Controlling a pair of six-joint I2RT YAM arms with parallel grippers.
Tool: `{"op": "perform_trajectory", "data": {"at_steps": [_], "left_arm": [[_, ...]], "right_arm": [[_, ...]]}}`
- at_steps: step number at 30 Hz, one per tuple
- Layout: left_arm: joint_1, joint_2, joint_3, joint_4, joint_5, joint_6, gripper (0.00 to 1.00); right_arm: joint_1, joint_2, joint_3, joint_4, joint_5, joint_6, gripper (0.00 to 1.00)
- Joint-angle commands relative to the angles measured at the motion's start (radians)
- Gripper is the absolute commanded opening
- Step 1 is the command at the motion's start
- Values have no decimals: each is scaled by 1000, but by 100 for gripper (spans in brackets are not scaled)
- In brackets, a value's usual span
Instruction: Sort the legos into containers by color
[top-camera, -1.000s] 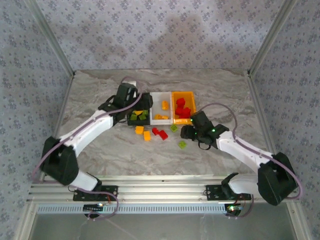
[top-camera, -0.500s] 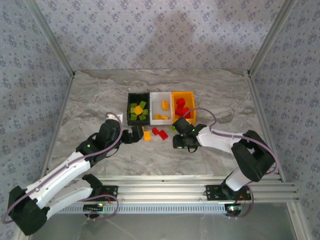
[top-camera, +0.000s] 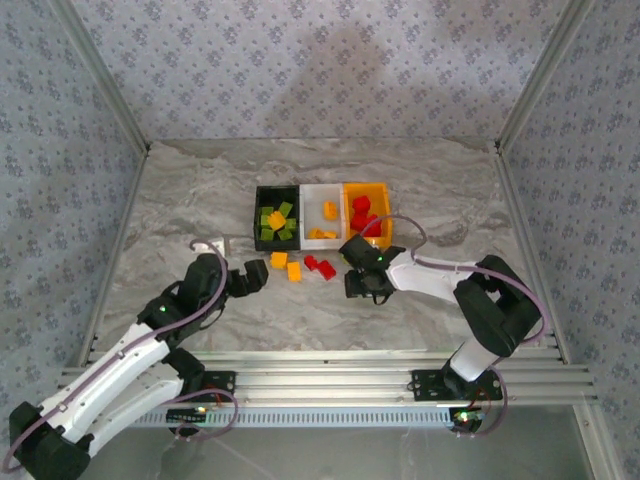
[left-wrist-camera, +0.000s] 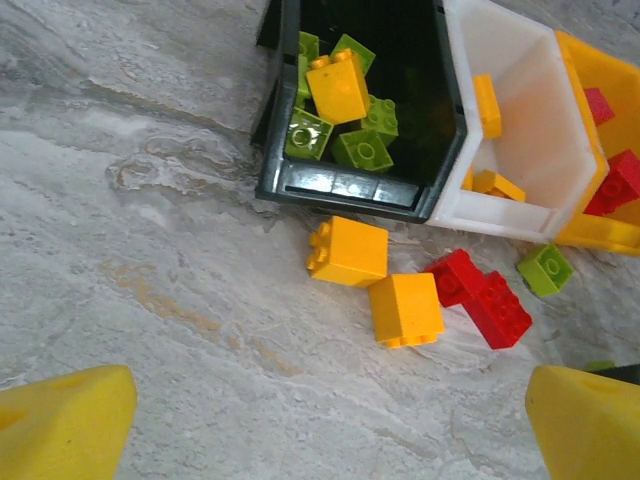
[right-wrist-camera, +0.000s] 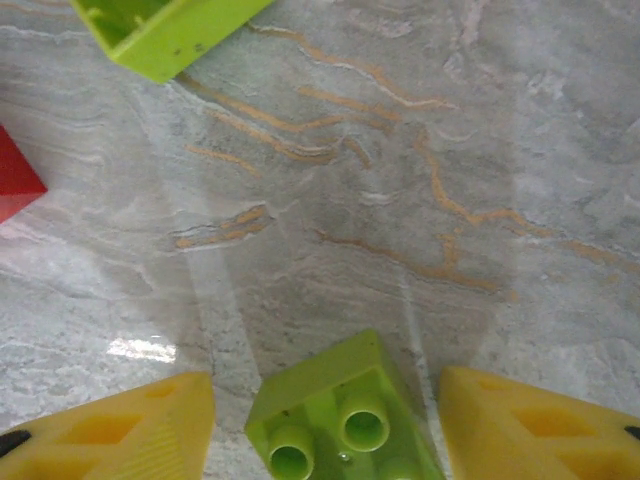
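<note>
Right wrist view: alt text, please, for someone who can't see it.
A lime green brick lies on the marble table between the open yellow fingers of the right end effector. Another lime brick and a red brick's corner show at left.

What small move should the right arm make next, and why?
Probably close the right gripper on the small lime green studded plastic brick: in the right wrist view it sits on the grey marbled table between the open yellow fingers.

Observed: right hand (right-wrist-camera: 325, 390), yellow fingers (right-wrist-camera: 110, 430) spread, a narrow gap either side of a lime green lego (right-wrist-camera: 340, 415) lying on the marbled counter (right-wrist-camera: 400, 200), studs visible. Farther off, left: second lime lego (right-wrist-camera: 160, 30), hollow side showing; red lego corner (right-wrist-camera: 15, 185).
</note>
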Motion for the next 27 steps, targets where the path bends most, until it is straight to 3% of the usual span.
{"op": "perform_trajectory", "data": {"at_steps": [1,8,14,20,27], "left_arm": [[41,47,39,44,61,47,98],[81,317,221,83,103,120,91],[94,274,232,55,19,91,99],[100,138,205,-68,-74,57,100],[102,29,195,-139,-132,52,100]], "right_arm": [[7,-24,22,-4,17,2,65],[8,-98,75,-40,40,-34,67],[18,-108,232,-8,-23,18,68],[82,116,540,89,-61,265,67],[103,424,867,50,-125,554,67]]}}
